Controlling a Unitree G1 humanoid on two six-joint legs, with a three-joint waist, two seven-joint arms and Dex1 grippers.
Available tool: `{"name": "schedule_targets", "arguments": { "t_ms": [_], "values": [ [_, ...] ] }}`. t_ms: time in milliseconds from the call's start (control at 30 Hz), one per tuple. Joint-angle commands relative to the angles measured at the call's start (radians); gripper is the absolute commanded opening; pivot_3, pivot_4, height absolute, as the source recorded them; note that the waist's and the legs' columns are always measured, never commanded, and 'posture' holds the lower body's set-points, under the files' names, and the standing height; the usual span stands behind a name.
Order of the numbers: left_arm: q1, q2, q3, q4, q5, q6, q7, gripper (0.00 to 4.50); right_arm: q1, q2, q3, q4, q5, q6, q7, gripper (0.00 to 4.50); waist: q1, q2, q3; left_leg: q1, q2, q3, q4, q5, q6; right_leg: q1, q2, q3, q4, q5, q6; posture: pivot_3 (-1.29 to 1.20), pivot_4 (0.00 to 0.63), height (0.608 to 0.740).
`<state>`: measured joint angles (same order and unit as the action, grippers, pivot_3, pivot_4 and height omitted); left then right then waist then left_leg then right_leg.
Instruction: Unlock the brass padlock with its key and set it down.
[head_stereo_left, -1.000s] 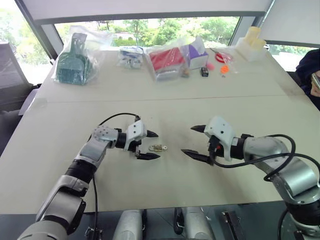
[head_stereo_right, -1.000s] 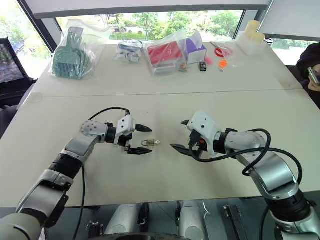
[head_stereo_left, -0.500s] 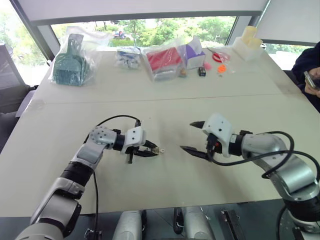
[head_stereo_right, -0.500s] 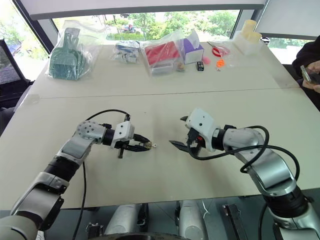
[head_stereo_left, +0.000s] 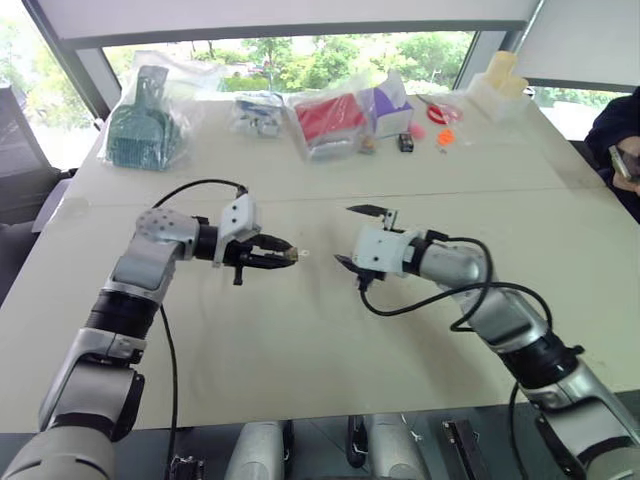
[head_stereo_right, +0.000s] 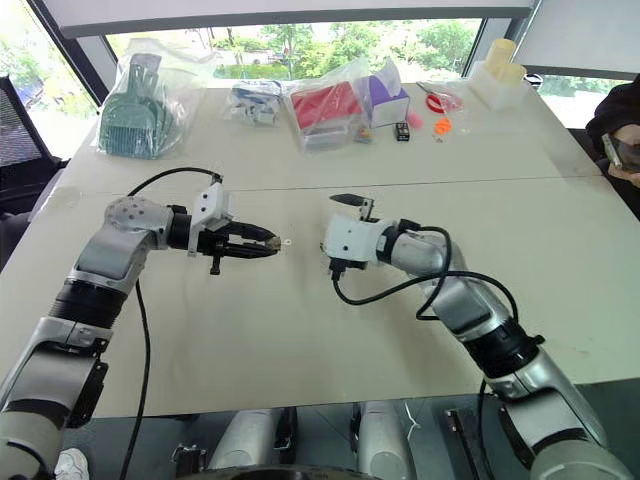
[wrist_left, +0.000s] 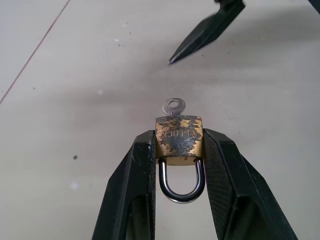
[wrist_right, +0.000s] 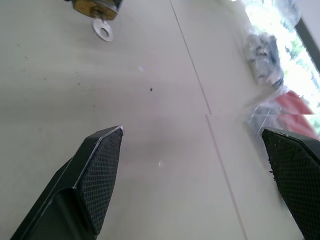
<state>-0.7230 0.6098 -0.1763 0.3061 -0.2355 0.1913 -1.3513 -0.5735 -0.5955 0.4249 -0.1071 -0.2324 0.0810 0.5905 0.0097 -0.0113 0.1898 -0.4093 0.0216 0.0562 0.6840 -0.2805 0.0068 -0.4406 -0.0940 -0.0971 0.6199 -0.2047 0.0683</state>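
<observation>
Change since a second ago: the brass padlock (wrist_left: 179, 139) no longer lies on the table (head_stereo_left: 330, 350) between the open left fingers. It is now pinched in the left gripper (head_stereo_left: 285, 256), the two black fingers clamped on the sides of its body, and carried clear of the surface, up and toward the robot's left. The right gripper (head_stereo_left: 360, 238) has swung in from the right and rolled; one fingertip now sits above the other instead of side by side. Its jaws stand wide apart, holding nothing, with the tips near the padlock but not touching.

Left wrist view: the silvery shackle points back between the fingers. The key (wrist_left: 173, 106) sticks out of the far end of the body, bow showing. One fingertip of the right gripper hangs just beyond it.

Right wrist view: padlock and key sit ahead of the spread fingers (wrist_right: 97, 162).

Surroundings, all at the table's far edge:
- a green scoop in a clear bag (head_stereo_left: 147, 125)
- a small bag of bits (head_stereo_left: 262, 112)
- a red item in a bag (head_stereo_left: 330, 120)
- a purple box (head_stereo_left: 388, 108)
- a small black box (head_stereo_left: 407, 143)
- red scissors (head_stereo_left: 440, 113)
- a pale container (head_stereo_left: 498, 88)

A person's arm (head_stereo_left: 612, 150) shows at the right edge. The tabletop between the two grippers lies open.
</observation>
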Motion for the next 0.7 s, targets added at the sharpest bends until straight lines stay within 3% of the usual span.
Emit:
{"name": "schedule_targets", "arguments": {
  "t_ms": [33,233,333,400,500,567,700],
  "values": [
    [-0.029,0.003,0.031,-0.03,-0.021,-0.001,0.0,0.76,-0.047,0.036,0.005,0.024,-0.044,-0.087,-0.003,4.5,0.0,0.0,0.0,0.0,0.0,0.0,0.0,0.0,0.0,0.0,0.0,0.0,0.0,0.0,0.0,0.0,0.15,0.74],
    [-0.038,-0.006,0.027,-0.024,-0.017,-0.01,0.005,0.76,-0.063,0.08,0.0,0.05,-0.071,-0.124,0.015,4.5,0.001,0.0,0.0,0.0,0.0,0.0,0.0,0.0,0.0,0.0,0.0,0.0,0.0,0.0,0.0,0.0,0.15,0.74],
    [-0.044,-0.014,0.028,-0.014,-0.015,-0.016,0.012,0.76,-0.068,0.096,-0.005,0.053,-0.078,-0.132,0.026,3.5,0.001,0.0,0.0,0.0,0.0,0.0,0.0,0.0,0.0,0.0,0.0,0.0,0.0,0.0,0.0,0.0,0.15,0.74],
    [-0.048,-0.018,0.028,-0.007,-0.012,-0.021,0.014,0.76,-0.067,0.106,-0.004,0.049,-0.081,-0.132,0.033,2.58,0.001,0.0,0.0,0.0,0.0,0.0,0.0,0.0,0.0,0.0,0.0,0.0,0.0,0.0,0.0,0.0,0.15,0.74],
    [-0.051,-0.02,0.027,0.0,-0.008,-0.028,0.014,0.76,-0.066,0.119,-0.002,0.044,-0.089,-0.132,0.039,0.85,0.0,0.0,0.0,0.0,0.0,0.0,0.0,0.0,0.0,0.0,0.0,0.0,0.0,0.0,0.0,0.0,0.15,0.74],
    [-0.051,-0.021,0.026,0.003,-0.006,-0.033,0.016,0.76,-0.066,0.127,-0.003,0.041,-0.091,-0.131,0.044,0.02,0.0,0.0,0.0,0.0,0.0,0.0,0.0,0.0,0.0,0.0,0.0,0.0,0.0,0.0,0.0,0.0,0.15,0.74],
    [-0.05,-0.025,0.026,0.009,0.0,-0.045,0.022,0.76,-0.066,0.141,-0.002,0.031,-0.092,-0.128,0.064,0.02,0.001,0.0,0.0,0.0,0.0,0.001,0.0,0.0,0.0,0.0,0.0,0.0,0.001,0.0,0.0,0.0,0.15,0.74]
  ]
}}
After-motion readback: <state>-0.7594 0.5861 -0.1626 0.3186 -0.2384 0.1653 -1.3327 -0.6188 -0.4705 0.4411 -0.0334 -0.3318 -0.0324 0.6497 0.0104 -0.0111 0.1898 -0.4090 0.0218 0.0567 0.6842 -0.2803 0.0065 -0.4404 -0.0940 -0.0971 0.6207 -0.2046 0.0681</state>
